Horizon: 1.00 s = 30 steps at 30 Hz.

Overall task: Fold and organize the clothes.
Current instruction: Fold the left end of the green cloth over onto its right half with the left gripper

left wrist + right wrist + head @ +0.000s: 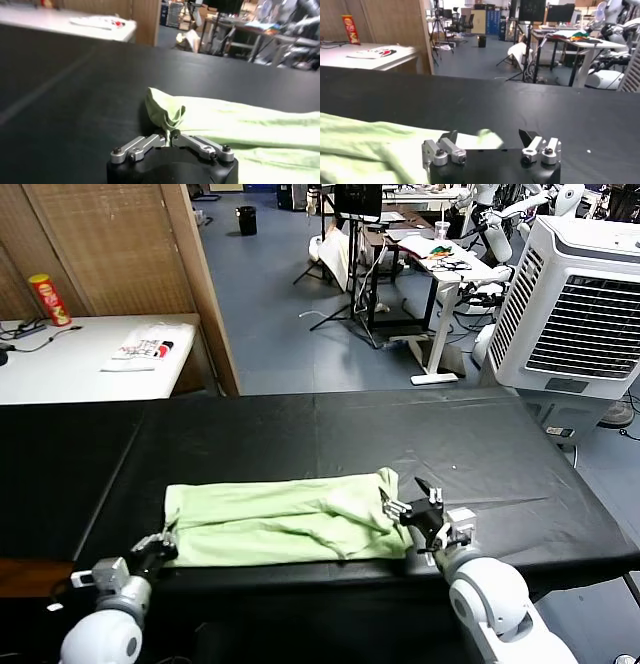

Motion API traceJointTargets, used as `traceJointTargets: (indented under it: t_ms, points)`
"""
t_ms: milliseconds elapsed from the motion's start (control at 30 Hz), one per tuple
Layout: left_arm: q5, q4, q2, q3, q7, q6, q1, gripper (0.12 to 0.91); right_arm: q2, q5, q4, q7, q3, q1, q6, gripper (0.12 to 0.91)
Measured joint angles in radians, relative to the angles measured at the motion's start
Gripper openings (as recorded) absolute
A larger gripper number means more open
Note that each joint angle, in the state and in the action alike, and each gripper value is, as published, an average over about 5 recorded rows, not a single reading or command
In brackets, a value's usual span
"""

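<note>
I have the shirt (285, 524) lying near the front edge of the black table (330, 434), already doubled into a long band running left to right, though rumpled and uneven at its right end. My left pincer (160, 546) has pinched shut on the middle of the shirt's left end; the left wrist view shows a small peak of cloth bunched between its tips. My right pincer (428, 519) stands wide open at the right end, jaws on either side of the cloth edge, gripping nothing yet. I judge the first fold done; the crosswise folds and final tidying remain.
</note>
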Motion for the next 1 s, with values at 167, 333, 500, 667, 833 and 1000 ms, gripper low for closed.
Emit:
traceJointTargets:
  t_ms: [167, 333, 500, 667, 833, 1000]
  points:
    - [0.068, 0.038, 0.099, -0.062, -0.003, -0.024, 0.018, 0.158, 0.004, -0.002, 0.015, 0.000, 0.019, -0.019, 0.001, 0.798]
    - [0.106, 0.053, 0.198, -0.119, -0.024, -0.019, 0.029, 0.158, 0.015, -0.016, 0.027, 0.000, 0.031, -0.044, 0.007, 0.798]
    - [0.122, -0.007, 0.202, -0.111, -0.053, 0.009, 0.049, 0.158, 0.034, -0.041, 0.037, -0.001, 0.033, -0.068, 0.012, 0.798]
    - [0.068, -0.128, 0.121, -0.029, -0.082, 0.040, 0.054, 0.158, 0.053, -0.061, 0.042, -0.001, 0.038, -0.092, 0.017, 0.798]
    - [-0.010, -0.236, 0.014, 0.113, -0.126, 0.083, 0.020, 0.158, 0.071, -0.079, 0.043, -0.002, 0.045, -0.111, 0.020, 0.798]
    - [-0.075, -0.264, -0.083, 0.260, -0.163, 0.116, -0.033, 0.158, 0.088, -0.095, 0.043, -0.002, 0.054, -0.124, 0.022, 0.798]
